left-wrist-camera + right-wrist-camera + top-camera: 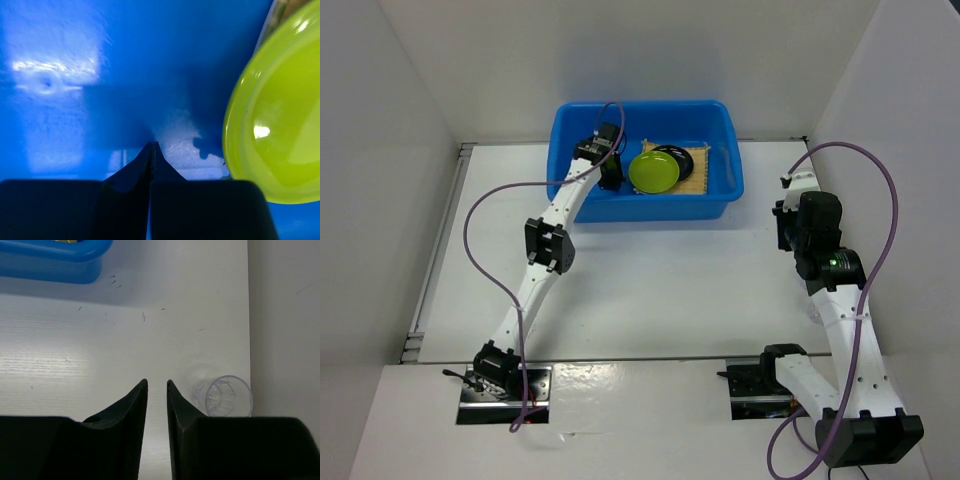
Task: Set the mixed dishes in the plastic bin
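Looking from above, one bin (660,208) sits at the far side of the worktop (650,280). It holds one mat (697,172), one green plate (654,172) stacked on it and one black plate (672,152) peeking out behind, so two dishes are in. The left arm (552,245) reaches inside. Left wrist view: the left end effector (151,150), fingers pressed together on nothing, hangs over bare bin floor beside the green plate. Right wrist view: the right end effector (157,390), fingers slightly apart and empty, hovers over the worktop with one clear cup (227,396) just right of it, probably the next pick. A second cup I cannot find.
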You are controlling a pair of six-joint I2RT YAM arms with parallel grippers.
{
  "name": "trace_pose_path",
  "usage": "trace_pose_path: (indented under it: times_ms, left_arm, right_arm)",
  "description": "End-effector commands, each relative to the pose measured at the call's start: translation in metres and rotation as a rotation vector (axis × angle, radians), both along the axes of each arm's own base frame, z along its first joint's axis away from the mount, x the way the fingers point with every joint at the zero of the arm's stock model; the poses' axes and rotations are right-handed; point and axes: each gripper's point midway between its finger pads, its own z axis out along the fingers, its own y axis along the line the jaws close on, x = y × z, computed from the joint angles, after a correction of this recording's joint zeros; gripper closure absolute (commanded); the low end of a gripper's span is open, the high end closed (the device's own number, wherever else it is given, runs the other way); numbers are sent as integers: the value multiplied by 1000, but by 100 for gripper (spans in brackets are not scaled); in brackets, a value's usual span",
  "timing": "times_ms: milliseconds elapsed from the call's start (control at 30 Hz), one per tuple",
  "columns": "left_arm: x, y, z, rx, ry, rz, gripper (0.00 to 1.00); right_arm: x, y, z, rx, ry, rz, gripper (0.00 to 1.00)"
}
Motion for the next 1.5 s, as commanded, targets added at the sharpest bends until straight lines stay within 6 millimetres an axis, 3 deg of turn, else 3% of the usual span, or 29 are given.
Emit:
trace_pose_path:
  times_ms: [0,67,100,133,233,267,300,367,433,567,733,800,933,967,1033,1067,1100,1167,1200,1233,1267,1300,1400,1433,1467]
  left_arm:
    - [2,5,1,30,-20,9,100]
    - [1,3,-4,25,-11,4,99]
    - [5,1,7,9,-40,12,99]
    - [3,0,3,4,-23,5,97]
    - [2,0,17,-3,-41,5,95]
    - [3,0,24,-2,-53,-2,95]
    - [-3,2,22,7,-29,-3,93]
    - [-6,9,37,39,-42,-6,92]
    - [-11,26,47,89,-34,13,87]
    - [-16,40,99,95,-92,17,71]
    - [-20,47,171,26,-201,23,58]
    - [-20,52,189,8,-235,29,57]
    - [-26,58,205,-3,-245,32,57]
    - [-25,61,201,0,-235,28,57]
    - [-27,67,208,-1,-241,37,57]
    - [-27,67,204,3,-229,37,57]
    - [-29,73,216,-3,-251,47,58]
    - [-31,79,220,-1,-248,56,58]
    - [-38,81,233,-5,-261,56,59]
    - [-41,82,240,-2,-273,50,59]
    - [-43,91,243,1,-268,63,59]
    - [-50,99,262,-6,-299,76,59]
    - [-67,118,289,15,-330,89,59]
    - [-72,121,295,34,-339,80,59]
    - [-81,130,315,39,-379,91,59]
  right_arm:
    - [9,1,11,9,-59,-10,72]
    - [11,-2,5,8,-50,-31,65]
    - [10,-13,4,-16,-56,-98,50]
    - [15,-20,-4,-31,-34,-142,47]
    - [22,-38,-23,-103,40,-236,45]
    - [25,-40,-47,-132,147,-232,45]
    - [28,-43,-54,-138,188,-239,45]
    - [29,-54,-83,-144,325,-252,45]
    - [26,-70,-90,-137,390,-262,41]
    - [20,-95,-104,-136,477,-260,31]
    - [13,-107,-124,-136,547,-224,31]
    - [13,-112,-131,-151,558,-213,31]
    - [14,-113,-153,-113,615,-191,48]
    - [13,-114,-159,-100,630,-191,60]
    - [11,-113,-171,-93,669,-186,75]
    - [11,-113,-171,-93,669,-186,94]
    - [10,-116,-171,-90,670,-195,100]
    - [13,-111,-155,-67,628,-185,100]
    - [15,-108,-143,-59,599,-175,100]
    - [20,-107,-111,-75,514,-158,100]
    - [16,-99,-96,-56,494,-123,100]
    - [23,-92,-68,-75,429,-93,100]
    - [18,-72,5,-139,276,-22,100]
    - [18,-59,21,-158,241,25,100]
    - [11,-50,41,-178,203,55,100]
